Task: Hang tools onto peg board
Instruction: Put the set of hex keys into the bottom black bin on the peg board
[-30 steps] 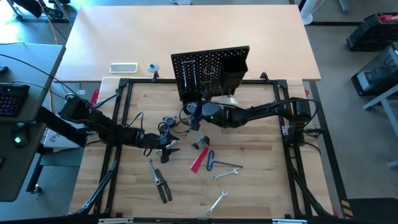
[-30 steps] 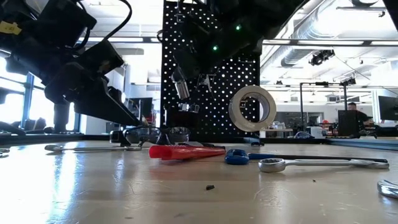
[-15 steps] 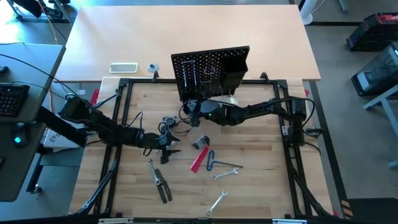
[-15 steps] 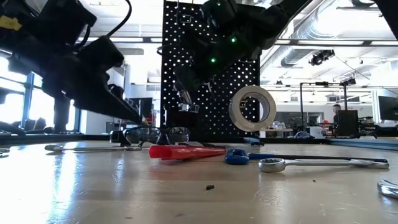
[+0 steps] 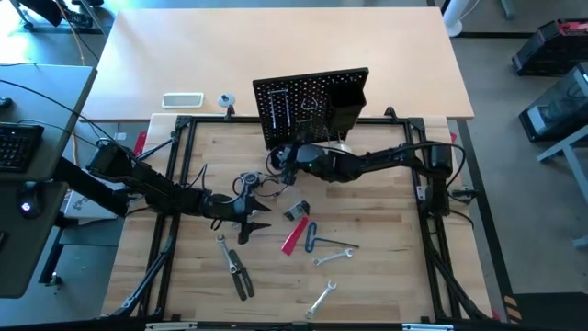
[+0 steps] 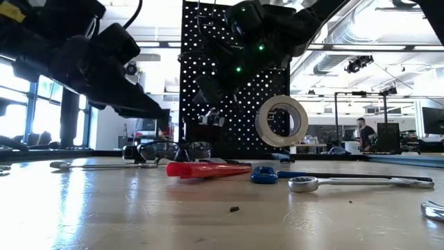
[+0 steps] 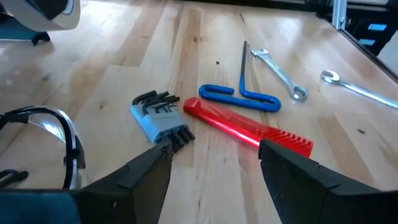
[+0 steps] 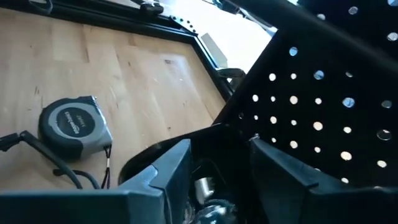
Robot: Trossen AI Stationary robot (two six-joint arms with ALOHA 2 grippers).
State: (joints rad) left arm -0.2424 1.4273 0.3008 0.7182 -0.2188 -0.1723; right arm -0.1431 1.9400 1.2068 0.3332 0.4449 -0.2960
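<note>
The black peg board (image 5: 310, 103) stands upright at the table's far side, and a pale tape roll (image 6: 281, 120) hangs on it. My right gripper (image 5: 287, 165) is open, close to the board's lower left part (image 8: 323, 93). A silver metal piece (image 8: 205, 186) shows between its fingers. My left gripper (image 5: 255, 219) hovers open over the table's left middle. Ahead of it lie a hex key set (image 7: 158, 118), a red-handled cutter (image 7: 249, 127), a blue-handled tool (image 7: 239, 99) and two silver wrenches (image 7: 277, 71). Black-handled pliers (image 5: 237, 267) lie nearer the front edge. My right gripper's fingers (image 8: 155, 180) stand on either side of the silver metal piece (image 6: 211, 117), close in front of the peg board. Whether they touch it, I cannot tell.
A tape measure (image 8: 73, 127) and clear safety glasses (image 7: 43, 143) lie between the two grippers. Another wrench (image 5: 320, 299) lies near the front edge. A black frame (image 5: 184, 165) borders the work area. A white flat device (image 5: 182, 99) lies on the far table.
My left gripper has tipped its fingertips upward, away from the table, staying over the same spot. My right gripper has sunk a little in front of the peg board.
</note>
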